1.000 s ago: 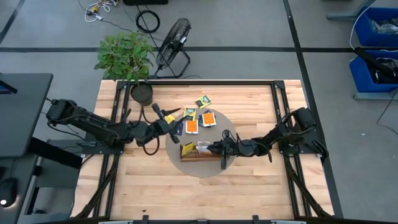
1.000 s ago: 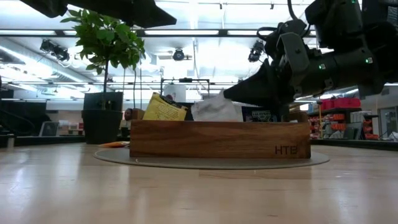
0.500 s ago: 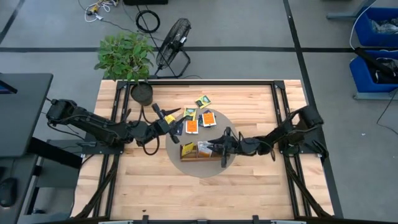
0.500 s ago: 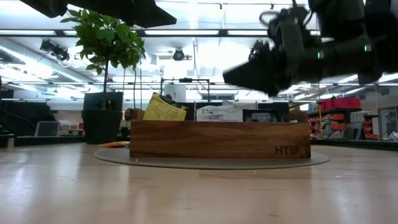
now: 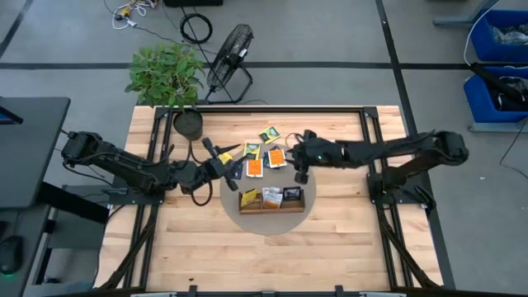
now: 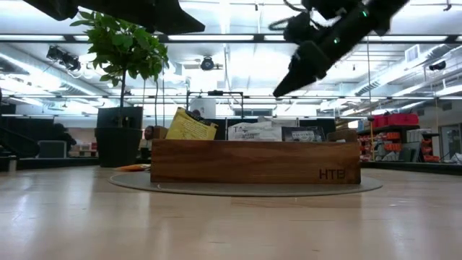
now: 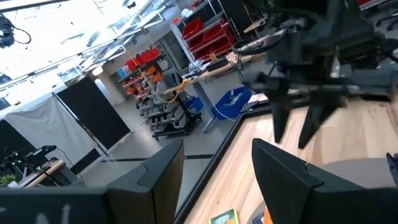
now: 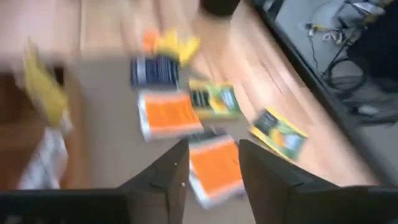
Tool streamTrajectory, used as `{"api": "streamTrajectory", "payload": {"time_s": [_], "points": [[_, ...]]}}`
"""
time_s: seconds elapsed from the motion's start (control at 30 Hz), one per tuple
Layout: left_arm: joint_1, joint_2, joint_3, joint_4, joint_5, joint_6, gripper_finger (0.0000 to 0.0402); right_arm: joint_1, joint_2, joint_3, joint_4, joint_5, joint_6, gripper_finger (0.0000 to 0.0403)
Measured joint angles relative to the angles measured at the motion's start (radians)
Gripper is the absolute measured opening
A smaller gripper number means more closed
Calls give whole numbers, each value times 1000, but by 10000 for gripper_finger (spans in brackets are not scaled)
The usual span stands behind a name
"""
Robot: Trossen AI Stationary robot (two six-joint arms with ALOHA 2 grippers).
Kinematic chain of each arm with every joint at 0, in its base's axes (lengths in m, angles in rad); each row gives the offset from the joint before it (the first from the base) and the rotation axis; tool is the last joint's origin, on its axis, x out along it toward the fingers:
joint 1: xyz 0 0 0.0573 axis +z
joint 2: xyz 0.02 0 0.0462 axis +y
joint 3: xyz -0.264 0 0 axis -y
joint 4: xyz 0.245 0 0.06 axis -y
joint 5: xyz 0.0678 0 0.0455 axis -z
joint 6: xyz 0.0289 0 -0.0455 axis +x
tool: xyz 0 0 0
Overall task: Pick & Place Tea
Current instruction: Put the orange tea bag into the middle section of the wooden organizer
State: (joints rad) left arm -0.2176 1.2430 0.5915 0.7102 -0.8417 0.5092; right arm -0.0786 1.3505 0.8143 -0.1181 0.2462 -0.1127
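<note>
Right tool [image 5: 300, 162] withdrawn from the tray [image 5: 271, 208]

A packet [image 5: 290, 195] has been left in the tray; the right tool is held released above the loose orange packets [image 5: 277, 157]; the left tool [image 5: 224, 157] is also released.

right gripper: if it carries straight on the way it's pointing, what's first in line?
Probably the orange tea packet framed between the open right gripper fingers in the right wrist view; the high view also puts the gripper beside the loose packets. The gripper hangs above the table, so depth is a guess.

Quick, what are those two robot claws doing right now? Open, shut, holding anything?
Left gripper: open, empty, waiting beside the round grey mat.
Right gripper: open, empty, above the loose orange square tea packets.
</note>
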Motion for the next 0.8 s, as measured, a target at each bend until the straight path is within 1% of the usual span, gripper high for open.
{"api": "streamTrajectory", "payload": {"time_s": [0.1,0.17,0.23,0.33,0.47,0.67,0.8], "points": [[0,0,0,-7,0,-1,195,-25,14,102,-161,-7,-254,183],[0,0,0,-6,0,-1,195,-37,22,127,-210,-26,-402,200],[-1,0,0,-6,0,-1,195,-47,30,126,-217,-66,-523,215],[0,0,0,-8,0,0,195,-59,53,104,-218,-127,-617,229],[-1,0,0,-21,0,1,195,-66,120,87,-229,-169,-729,232],[0,0,0,-29,0,1,195,-66,216,86,-183,-198,-1058,225],[0,0,0,-29,0,0,195,-80,263,86,-143,-199,-1100,224]]}}
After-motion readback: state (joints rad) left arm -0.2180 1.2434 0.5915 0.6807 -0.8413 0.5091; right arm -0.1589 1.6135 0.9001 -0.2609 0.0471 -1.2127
